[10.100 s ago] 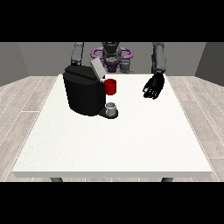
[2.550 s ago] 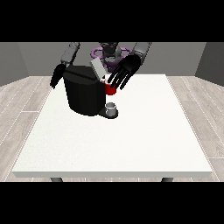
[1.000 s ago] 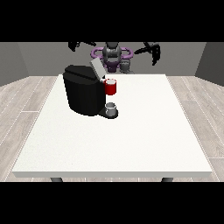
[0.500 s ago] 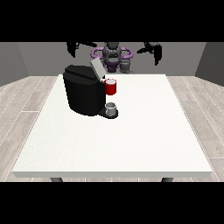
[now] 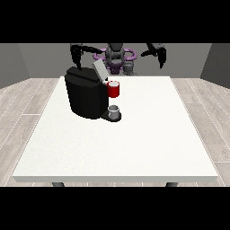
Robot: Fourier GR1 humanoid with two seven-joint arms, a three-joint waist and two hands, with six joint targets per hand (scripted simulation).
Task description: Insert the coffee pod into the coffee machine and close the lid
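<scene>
A black coffee machine [image 5: 85, 96] with a red thing at the machine [image 5: 114, 89] — on a white table [image 5: 134, 143].

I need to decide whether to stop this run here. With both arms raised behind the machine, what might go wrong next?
The lid stands tilted up, so the closing step looks undone. Both hands, at the view's left and right, hang high and clear of the coffee machine; reaching back down, one might knock the grey thing at its base.
</scene>
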